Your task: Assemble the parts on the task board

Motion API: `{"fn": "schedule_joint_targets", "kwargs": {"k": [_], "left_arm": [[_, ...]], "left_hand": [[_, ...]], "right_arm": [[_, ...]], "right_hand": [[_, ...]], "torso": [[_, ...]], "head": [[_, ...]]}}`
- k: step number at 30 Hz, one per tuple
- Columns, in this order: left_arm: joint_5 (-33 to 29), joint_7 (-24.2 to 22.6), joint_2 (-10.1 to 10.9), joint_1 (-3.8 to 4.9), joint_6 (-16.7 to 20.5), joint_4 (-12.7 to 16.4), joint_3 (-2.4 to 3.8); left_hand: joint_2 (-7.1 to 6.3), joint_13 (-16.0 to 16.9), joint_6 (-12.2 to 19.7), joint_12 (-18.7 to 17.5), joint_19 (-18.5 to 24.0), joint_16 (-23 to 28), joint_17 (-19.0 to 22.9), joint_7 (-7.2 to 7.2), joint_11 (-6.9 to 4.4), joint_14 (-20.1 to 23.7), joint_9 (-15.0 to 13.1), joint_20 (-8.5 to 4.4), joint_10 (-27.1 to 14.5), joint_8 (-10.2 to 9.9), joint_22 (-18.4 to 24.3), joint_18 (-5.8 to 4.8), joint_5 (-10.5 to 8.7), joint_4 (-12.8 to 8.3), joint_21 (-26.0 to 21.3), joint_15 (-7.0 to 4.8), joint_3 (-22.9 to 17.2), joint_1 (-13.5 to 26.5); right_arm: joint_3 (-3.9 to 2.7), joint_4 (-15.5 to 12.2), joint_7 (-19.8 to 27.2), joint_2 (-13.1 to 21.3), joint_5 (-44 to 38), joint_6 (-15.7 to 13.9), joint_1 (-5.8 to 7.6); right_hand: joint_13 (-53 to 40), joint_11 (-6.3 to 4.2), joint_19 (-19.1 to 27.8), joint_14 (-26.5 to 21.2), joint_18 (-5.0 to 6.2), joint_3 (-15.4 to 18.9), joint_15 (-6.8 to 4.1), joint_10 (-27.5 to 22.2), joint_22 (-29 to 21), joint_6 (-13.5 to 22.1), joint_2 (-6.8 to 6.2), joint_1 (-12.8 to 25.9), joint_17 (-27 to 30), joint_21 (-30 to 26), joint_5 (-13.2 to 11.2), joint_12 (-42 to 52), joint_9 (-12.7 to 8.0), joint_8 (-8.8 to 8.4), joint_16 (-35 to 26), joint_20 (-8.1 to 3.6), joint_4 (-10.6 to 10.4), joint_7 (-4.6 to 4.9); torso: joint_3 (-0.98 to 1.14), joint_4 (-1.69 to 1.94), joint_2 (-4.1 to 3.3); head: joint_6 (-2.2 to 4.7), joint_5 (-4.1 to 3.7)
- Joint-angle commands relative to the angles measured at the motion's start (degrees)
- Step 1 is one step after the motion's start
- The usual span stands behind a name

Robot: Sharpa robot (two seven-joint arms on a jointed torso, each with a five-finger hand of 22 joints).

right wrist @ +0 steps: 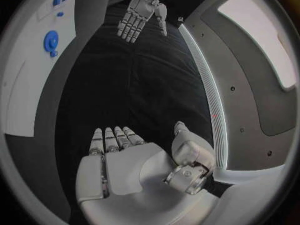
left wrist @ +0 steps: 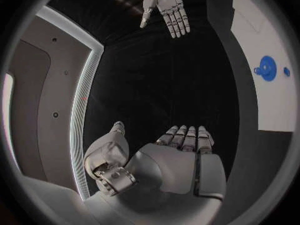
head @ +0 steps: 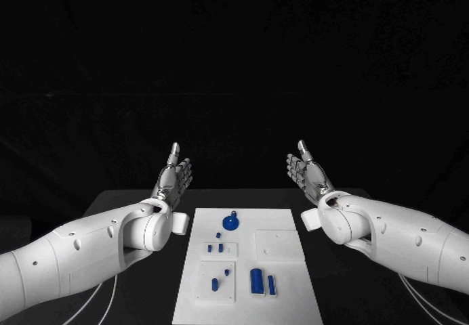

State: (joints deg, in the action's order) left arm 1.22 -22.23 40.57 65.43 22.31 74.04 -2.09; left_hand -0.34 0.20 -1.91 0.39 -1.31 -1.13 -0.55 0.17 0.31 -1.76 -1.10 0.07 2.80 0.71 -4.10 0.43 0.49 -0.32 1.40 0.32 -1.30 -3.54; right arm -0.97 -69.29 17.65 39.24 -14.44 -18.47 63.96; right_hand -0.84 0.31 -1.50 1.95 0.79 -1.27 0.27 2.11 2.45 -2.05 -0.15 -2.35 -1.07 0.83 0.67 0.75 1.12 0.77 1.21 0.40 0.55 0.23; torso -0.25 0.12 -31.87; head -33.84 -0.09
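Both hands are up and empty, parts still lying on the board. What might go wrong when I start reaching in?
The small blue parts lie close together, so fingers may knock a neighbour. The task board may slide if pushed. The left hand and right hand flank the narrow board and may collide.

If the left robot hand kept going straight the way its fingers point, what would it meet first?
Probably nothing: the left robot hand points past the task board toward the dark far end, and the way looks free, though depth is unclear.

The right robot hand (right wrist: 134,167) is empty, fingers straight; the left robot hand (right wrist: 140,12) is spread opposite; a round blue part (right wrist: 50,40) lies on the task board (right wrist: 28,85).
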Motion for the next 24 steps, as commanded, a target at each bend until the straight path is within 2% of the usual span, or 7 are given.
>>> {"fn": "schedule_joint_targets", "kwargs": {"k": [1,6,11,15,24], "left_arm": [[-0.78,-4.81,1.33,-1.75,12.39,5.6,0.65],[-1.07,-6.61,3.16,-4.06,18.57,12.36,1.59],[-1.2,-7.44,4.0,-5.11,21.38,15.44,2.02],[-1.22,-7.56,4.12,-5.27,21.81,15.91,2.09],[-1.22,-7.56,4.12,-5.27,21.81,15.91,2.09]], "left_hand": [[0.34,-0.2,1.91,-0.39,1.31,1.13,0.55,-0.17,-0.31,1.76,1.1,-0.07,-2.8,-0.71,4.1,-0.43,-0.49,0.32,-1.4,-0.32,1.3,3.54],[0.34,-0.2,1.91,-0.39,1.31,1.13,0.55,-0.17,-0.31,1.76,1.1,-0.07,-2.8,-0.71,4.1,-0.43,-0.49,0.32,-1.4,-0.32,1.3,3.54],[0.34,-0.2,1.91,-0.39,1.31,1.13,0.55,-0.17,-0.31,1.76,1.1,-0.07,-2.8,-0.71,4.1,-0.43,-0.49,0.32,-1.4,-0.32,1.3,3.54],[0.34,-0.2,1.91,-0.39,1.31,1.13,0.55,-0.17,-0.31,1.76,1.1,-0.07,-2.8,-0.71,4.1,-0.43,-0.49,0.32,-1.4,-0.32,1.3,3.54],[0.34,-0.2,1.91,-0.39,1.31,1.13,0.55,-0.17,-0.31,1.76,1.1,-0.07,-2.8,-0.71,4.1,-0.43,-0.49,0.32,-1.4,-0.32,1.3,3.54]], "right_arm": [[0.25,-5.89,6.45,1.48,7.05,-12.23,-1.07],[0.66,-14.32,9.7,3.74,11.27,-19.88,-2.63],[0.88,-18.91,11.47,4.98,13.56,-24.05,-3.48],[0.96,-20.6,12.12,5.43,14.41,-25.59,-3.79],[0.97,-20.66,12.14,5.45,14.44,-25.64,-3.8]], "right_hand": [[0.84,-0.31,1.5,-1.95,-0.79,1.27,-0.27,-2.11,-2.45,2.05,0.15,2.35,1.07,-0.83,-0.67,-0.75,-1.12,-0.77,-1.21,-0.4,-0.55,-0.23],[0.84,-0.31,1.5,-1.95,-0.79,1.27,-0.27,-2.11,-2.45,2.05,0.15,2.35,1.07,-0.83,-0.67,-0.75,-1.12,-0.77,-1.21,-0.4,-0.55,-0.23],[0.84,-0.31,1.5,-1.95,-0.79,1.27,-0.27,-2.11,-2.45,2.05,0.15,2.35,1.07,-0.83,-0.67,-0.75,-1.12,-0.77,-1.21,-0.4,-0.55,-0.23],[0.84,-0.31,1.5,-1.95,-0.79,1.27,-0.27,-2.11,-2.45,2.05,0.15,2.35,1.07,-0.83,-0.67,-0.75,-1.12,-0.77,-1.21,-0.4,-0.55,-0.23],[0.84,-0.31,1.5,-1.95,-0.79,1.27,-0.27,-2.11,-2.45,2.05,0.15,2.35,1.07,-0.83,-0.67,-0.75,-1.12,-0.77,-1.21,-0.4,-0.55,-0.23]], "torso": [[0.25,-0.12,0.69],[0.25,-0.12,0.69],[0.25,-0.12,0.69],[0.25,-0.12,0.69],[0.25,-0.12,0.69]], "head": [[-0.54,0.09],[-0.54,0.09],[-0.54,0.09],[-0.54,0.09],[-0.54,0.09]]}}
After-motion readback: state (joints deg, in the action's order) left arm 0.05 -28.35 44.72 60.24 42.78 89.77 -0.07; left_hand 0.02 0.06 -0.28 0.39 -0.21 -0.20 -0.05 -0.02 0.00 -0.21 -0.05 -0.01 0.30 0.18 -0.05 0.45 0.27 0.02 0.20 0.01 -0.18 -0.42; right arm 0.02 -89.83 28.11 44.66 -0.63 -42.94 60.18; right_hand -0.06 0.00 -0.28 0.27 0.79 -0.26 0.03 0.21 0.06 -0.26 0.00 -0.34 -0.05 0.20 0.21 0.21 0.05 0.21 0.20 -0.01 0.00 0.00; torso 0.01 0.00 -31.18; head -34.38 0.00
